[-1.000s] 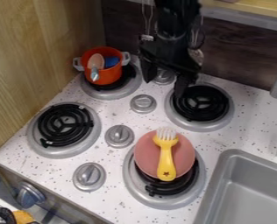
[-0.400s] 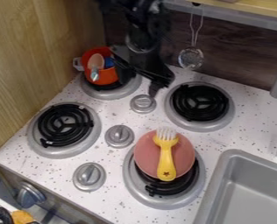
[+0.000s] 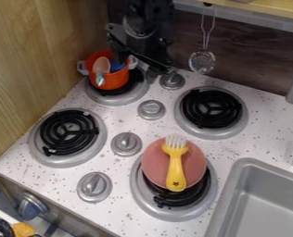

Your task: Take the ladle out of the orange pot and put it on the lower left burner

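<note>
Camera view: one black, two-fingered pincer (image 3: 135, 69), hung at the far left with its fingers spread, released and grasping nothing. One small orange pot with pale grey handles (image 3: 117, 82), set on the far left black-coil burner with silver rim (image 3: 115, 100), just beside the pincer. In the pot, one pale peach, round-headed utensil with grey end (image 3: 100, 65), probably the ladle, leaning at the near side; beside it, one blue item (image 3: 118, 66). Destination: the near left black-coil burner with silver rim (image 3: 65, 161). Step in hand, as judged: approach, ahead of the grasp. Next move called for: align over the ladle, lower, close on it without catching the pot wall or blue item, then lift clear.
</note>
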Tool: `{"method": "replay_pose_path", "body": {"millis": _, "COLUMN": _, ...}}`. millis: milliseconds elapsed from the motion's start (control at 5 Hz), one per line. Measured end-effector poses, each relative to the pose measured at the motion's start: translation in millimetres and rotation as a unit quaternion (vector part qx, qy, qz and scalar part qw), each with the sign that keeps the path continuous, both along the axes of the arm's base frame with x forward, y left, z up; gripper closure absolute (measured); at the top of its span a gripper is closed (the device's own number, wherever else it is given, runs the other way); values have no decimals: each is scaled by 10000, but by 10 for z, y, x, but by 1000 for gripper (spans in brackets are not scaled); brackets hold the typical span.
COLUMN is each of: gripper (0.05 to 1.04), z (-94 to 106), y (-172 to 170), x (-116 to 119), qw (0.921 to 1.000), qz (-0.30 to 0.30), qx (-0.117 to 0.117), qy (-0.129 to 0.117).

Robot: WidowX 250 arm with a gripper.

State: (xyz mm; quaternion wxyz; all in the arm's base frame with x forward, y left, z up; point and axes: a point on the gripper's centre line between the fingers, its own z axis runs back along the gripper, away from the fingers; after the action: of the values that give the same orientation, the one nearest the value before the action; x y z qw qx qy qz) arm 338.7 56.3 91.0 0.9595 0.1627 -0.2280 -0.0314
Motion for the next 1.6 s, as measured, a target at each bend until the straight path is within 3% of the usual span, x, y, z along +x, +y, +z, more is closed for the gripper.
{"method": "replay_pose_path", "body": {"millis": 200, "gripper": 83, "z": -34, "y": 164, "x": -18, "qw": 9995, "qz": 128, "qx": 180, "qy": -212}}
{"method": "replay_pose_path", "body": {"millis": 400, "gripper": 83, "z": 19, "y": 267, "x": -7, "qw": 9980, "qz": 163, "qx": 545, "qy": -278}}
{"method": "replay_pose_path", "body": {"millis": 600, "gripper": 83, "z": -64, "y": 324, "x": -12, "qw": 9977, "qz": 272, "qx": 586, "qy": -203}}
{"method": "replay_pose_path", "body": {"millis": 1200, "gripper": 83, "z": -371, "y": 515, "x": 14, "qw": 9964, "qz": 775, "qx": 164, "qy": 286}}
{"method": "replay_pose_path", "body": {"millis": 1600, "gripper": 131, "z": -448, "y": 593, "x": 20, "qw": 9934, "qz": 1058, "qx": 303, "qy": 323}}
